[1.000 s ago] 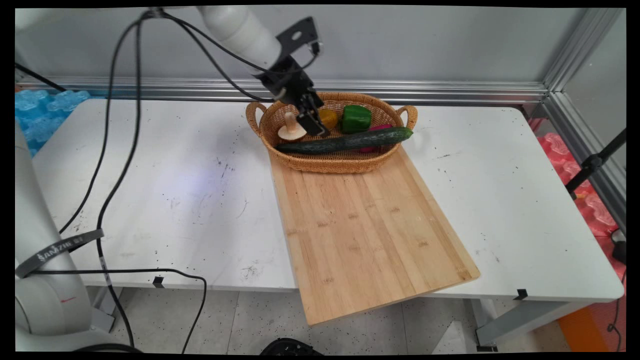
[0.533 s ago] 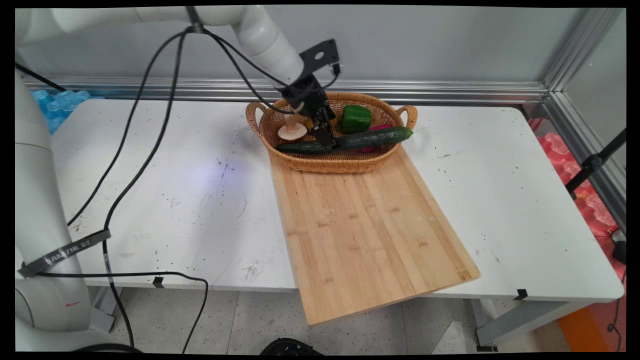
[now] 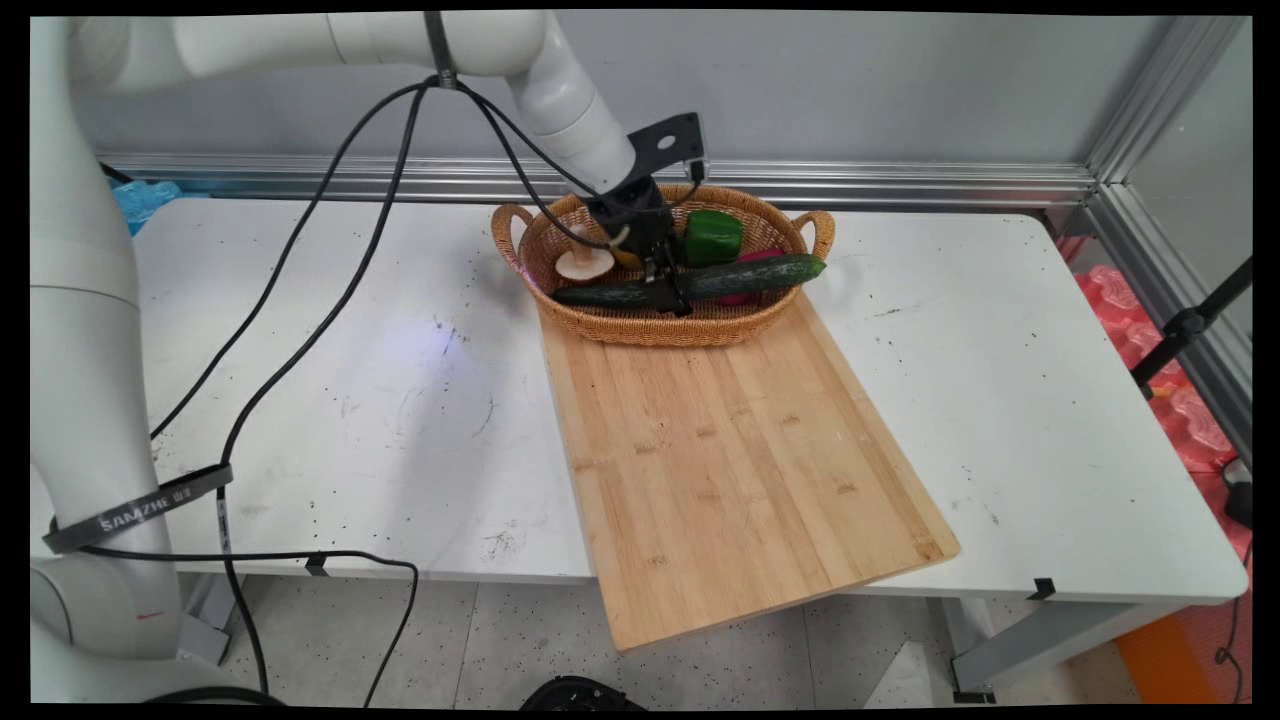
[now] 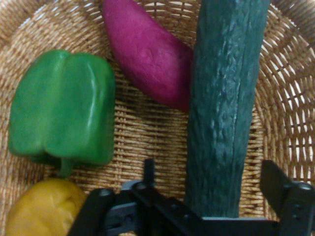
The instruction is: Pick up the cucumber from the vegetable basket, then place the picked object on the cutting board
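Note:
A woven basket (image 3: 640, 326) at the table's back holds a long dark green cucumber (image 3: 760, 273), a green bell pepper (image 3: 712, 237), a magenta sweet potato (image 3: 757, 256), a beige mushroom (image 3: 583, 262) and a yellow vegetable (image 4: 44, 206). My gripper (image 3: 668, 292) is down inside the basket at the cucumber's middle. In the hand view the cucumber (image 4: 224, 98) runs up between my fingers (image 4: 275, 179), and the gripper (image 4: 211, 184) is open and straddles it. The pepper (image 4: 61, 108) and sweet potato (image 4: 147, 54) lie to its left there.
A large bamboo cutting board (image 3: 730, 450) lies in front of the basket, reaching past the table's near edge. Black cables (image 3: 300, 230) hang from the arm over the left side of the white table (image 3: 1000, 400). An aluminium rail runs along the back wall.
My gripper has moved right and down, from above the mushroom and yellow vegetable to the middle of the cucumber. The basket's contents have not shifted.

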Controlling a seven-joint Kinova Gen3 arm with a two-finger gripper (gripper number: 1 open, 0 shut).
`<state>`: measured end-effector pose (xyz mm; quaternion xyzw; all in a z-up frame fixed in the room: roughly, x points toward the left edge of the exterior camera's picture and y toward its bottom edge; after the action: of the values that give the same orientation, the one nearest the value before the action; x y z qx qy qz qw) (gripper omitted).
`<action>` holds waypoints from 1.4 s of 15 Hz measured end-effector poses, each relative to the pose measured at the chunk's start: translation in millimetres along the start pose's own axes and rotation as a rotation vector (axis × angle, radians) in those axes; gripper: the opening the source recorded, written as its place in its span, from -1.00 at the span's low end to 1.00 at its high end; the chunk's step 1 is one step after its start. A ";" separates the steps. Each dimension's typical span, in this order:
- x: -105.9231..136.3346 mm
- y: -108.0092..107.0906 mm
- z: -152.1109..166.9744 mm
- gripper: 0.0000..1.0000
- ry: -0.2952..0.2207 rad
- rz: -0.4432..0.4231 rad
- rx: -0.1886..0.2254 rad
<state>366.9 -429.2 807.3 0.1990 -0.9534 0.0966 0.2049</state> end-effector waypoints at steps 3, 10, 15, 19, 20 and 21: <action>2.6 -1.7 5.4 -1.00 -0.007 0.023 -0.007; 9.9 -3.4 -2.7 -1.00 -0.002 0.055 -0.012; 25.2 -2.3 -35.9 -1.00 0.020 0.040 0.003; 40.2 9.4 -74.7 -1.00 0.044 0.013 0.004; 44.1 13.4 -83.0 -1.00 0.049 0.008 0.003; 47.6 17.7 -91.0 -1.00 0.053 0.000 0.002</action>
<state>351.7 -405.2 907.5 0.1966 -0.9476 0.1026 0.2298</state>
